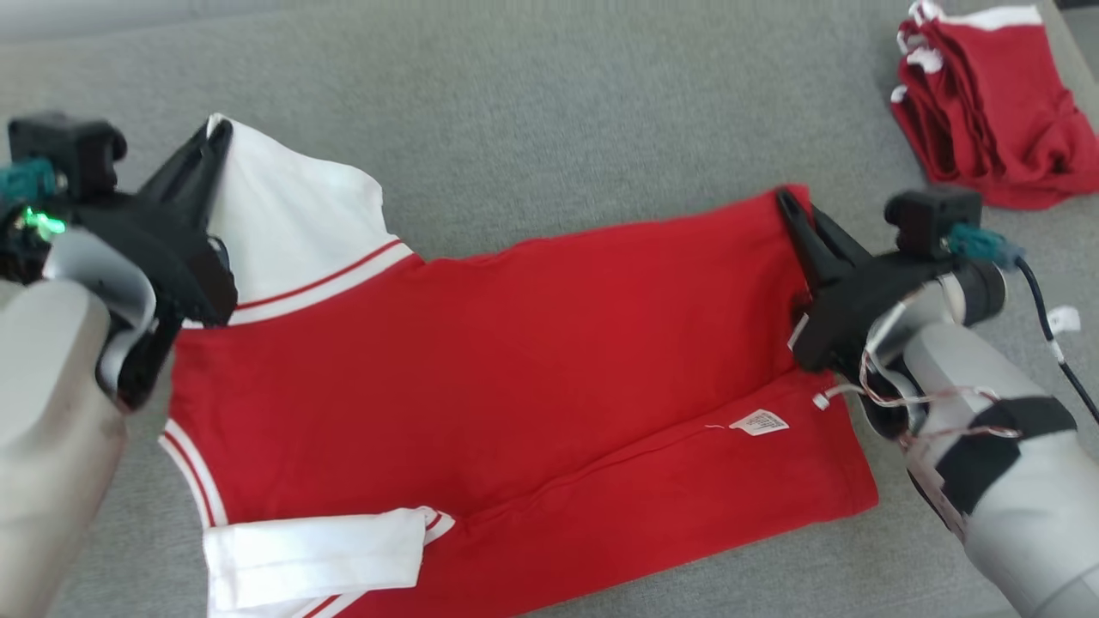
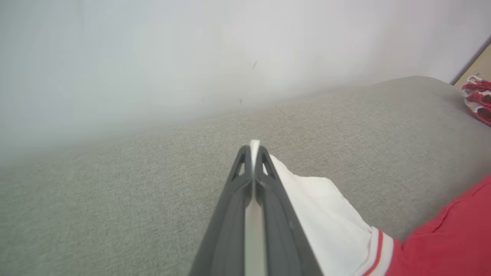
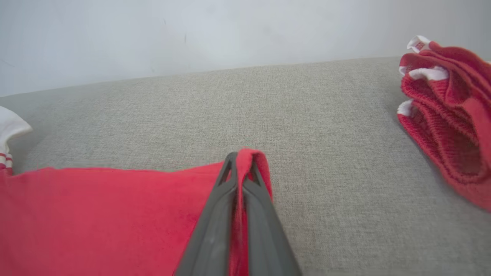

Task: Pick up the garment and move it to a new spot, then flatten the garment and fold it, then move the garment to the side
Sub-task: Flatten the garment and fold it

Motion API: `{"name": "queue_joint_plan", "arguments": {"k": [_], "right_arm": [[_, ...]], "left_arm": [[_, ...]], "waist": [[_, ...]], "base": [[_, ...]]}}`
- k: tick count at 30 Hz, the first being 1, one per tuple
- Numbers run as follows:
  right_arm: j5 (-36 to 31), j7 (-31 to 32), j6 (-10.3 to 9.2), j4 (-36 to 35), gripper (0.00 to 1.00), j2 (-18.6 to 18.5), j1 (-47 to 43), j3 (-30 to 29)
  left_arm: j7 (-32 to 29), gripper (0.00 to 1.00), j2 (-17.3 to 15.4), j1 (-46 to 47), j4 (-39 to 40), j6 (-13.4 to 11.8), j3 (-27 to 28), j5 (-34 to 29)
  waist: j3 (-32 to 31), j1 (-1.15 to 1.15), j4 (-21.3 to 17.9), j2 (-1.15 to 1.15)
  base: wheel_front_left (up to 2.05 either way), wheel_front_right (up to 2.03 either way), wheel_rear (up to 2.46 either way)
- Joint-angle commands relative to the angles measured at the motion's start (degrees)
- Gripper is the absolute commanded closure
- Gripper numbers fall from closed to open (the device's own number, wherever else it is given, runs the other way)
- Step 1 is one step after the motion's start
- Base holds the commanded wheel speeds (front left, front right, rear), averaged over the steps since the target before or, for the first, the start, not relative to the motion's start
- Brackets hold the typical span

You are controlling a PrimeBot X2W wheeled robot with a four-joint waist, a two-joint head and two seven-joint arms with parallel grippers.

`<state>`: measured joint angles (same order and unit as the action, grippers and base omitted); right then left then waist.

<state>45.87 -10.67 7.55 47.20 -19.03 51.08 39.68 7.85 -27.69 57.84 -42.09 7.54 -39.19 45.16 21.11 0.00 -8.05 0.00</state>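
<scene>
A red garment (image 1: pixel 515 360) with white sleeves and red-striped cuffs lies spread across the grey cushion, folded lengthwise with a small white label showing. My left gripper (image 1: pixel 219 133) is shut on the tip of the far white sleeve (image 2: pixel 322 214), the cloth pinched between its fingers (image 2: pixel 268 191). My right gripper (image 1: pixel 786 199) is shut on the red far corner of the hem (image 3: pixel 251 157), with red cloth showing between its fingers (image 3: pixel 226 191). The near white sleeve (image 1: pixel 318 545) lies folded at the lower left.
A pile of folded red-and-white garments (image 1: pixel 987 103) sits at the far right of the grey cushion (image 1: pixel 558 103); it also appears as the pile (image 3: pixel 448 115) right of my right gripper. A pale wall rises behind the cushion.
</scene>
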Motion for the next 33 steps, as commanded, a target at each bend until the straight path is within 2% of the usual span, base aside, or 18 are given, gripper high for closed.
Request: {"name": "queue_joint_plan", "arguments": {"k": [1,4,9,13,14,15,20,28,33], "right_arm": [[0.48,-0.48,-0.16,-0.19,1.00,-0.74,-1.38,0.24],[1.95,-1.37,-0.16,-1.09,1.00,-2.27,-3.35,0.04],[4.36,-2.59,-0.16,-3.51,1.00,-4.33,-6.94,-0.04],[5.64,-3.37,-0.16,-5.46,1.00,-5.52,-10.02,-0.09],[6.10,-3.63,-0.16,-6.43,1.00,-6.26,-11.75,-0.16],[6.10,-3.63,-0.16,-6.43,1.00,-6.26,-11.75,-0.16],[8.32,-4.11,-0.16,-8.06,1.00,-7.64,-16.15,-2.02],[10.64,-4.45,-0.16,-11.96,1.00,-9.61,-22.90,-5.57],[10.65,-4.56,-0.16,-14.39,1.00,-10.26,-27.21,-8.19]], "left_arm": [[0.99,1.00,-0.62,-1.61,1.04,-0.15,0.32,0.34],[2.95,1.00,-1.18,-5.25,5.34,-0.53,0.67,1.23],[4.82,1.00,-2.55,-12.51,14.52,-3.13,1.38,2.29],[5.98,1.00,-3.55,-20.03,22.64,-6.28,2.34,3.09],[6.44,1.00,-3.79,-23.90,26.79,-8.03,2.93,3.40],[6.44,1.00,-3.79,-23.90,26.79,-8.03,2.93,3.40],[7.14,1.00,-3.43,-33.31,35.66,-12.49,4.74,3.68],[7.34,1.00,-1.63,-43.57,42.62,-15.07,7.00,3.18],[7.36,1.00,0.86,-49.01,44.26,-15.35,7.93,2.42]], "waist": [[-2.09,0.00,1.37,0.00],[-3.29,0.00,2.71,0.00],[-4.96,0.00,4.31,0.00],[-6.49,0.00,5.10,0.00],[-7.27,0.00,5.47,0.00],[-7.27,0.00,5.47,0.00],[-8.66,0.00,6.60,0.00],[-9.74,0.00,8.02,0.00],[-10.04,0.00,8.11,0.00]], "base": [[0.00,0.00,0.00],[0.00,0.00,0.00],[0.00,0.00,0.00],[0.00,0.00,0.00],[0.00,0.00,0.00],[0.00,0.00,0.00],[0.00,0.00,0.00],[0.00,0.00,0.00],[0.00,0.00,0.00]]}}
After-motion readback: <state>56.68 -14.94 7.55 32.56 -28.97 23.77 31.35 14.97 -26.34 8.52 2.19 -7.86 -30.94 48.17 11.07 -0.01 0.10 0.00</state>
